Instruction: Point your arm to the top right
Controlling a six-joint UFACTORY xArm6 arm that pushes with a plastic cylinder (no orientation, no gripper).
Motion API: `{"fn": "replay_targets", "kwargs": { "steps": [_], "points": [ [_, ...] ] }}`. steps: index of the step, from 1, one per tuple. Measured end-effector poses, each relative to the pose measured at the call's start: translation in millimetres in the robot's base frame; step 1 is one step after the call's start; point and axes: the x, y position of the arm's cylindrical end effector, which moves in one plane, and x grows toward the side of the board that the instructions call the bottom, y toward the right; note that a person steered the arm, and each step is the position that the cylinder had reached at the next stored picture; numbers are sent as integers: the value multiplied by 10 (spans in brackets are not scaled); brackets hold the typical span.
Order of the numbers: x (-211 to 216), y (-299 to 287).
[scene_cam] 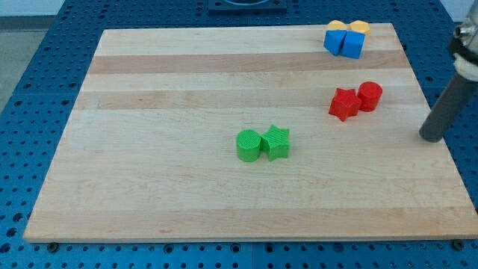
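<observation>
My tip (430,137) rests on the wooden board (187,187) near its right edge, at the end of the dark rod that slants in from the view's upper right. It stands to the right of and slightly below the red star (343,104) and the red cylinder (370,96), which touch each other. At the board's top right corner two blue blocks (344,42) sit in front of two yellow blocks (348,28), all clustered together. Near the middle a green cylinder (249,145) touches a green star (276,141). My tip touches no block.
The board lies on a blue perforated table (30,97). The board's right edge (441,149) is just right of my tip.
</observation>
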Motion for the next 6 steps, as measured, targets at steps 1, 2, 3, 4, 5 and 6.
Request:
{"fn": "replay_targets", "kwargs": {
  "steps": [1,2,3,4,5,6],
  "points": [
    [-190,172],
    [-503,180],
    [-888,180],
    [-1202,180],
    [-1494,180],
    [-1811,180]
  ]
}}
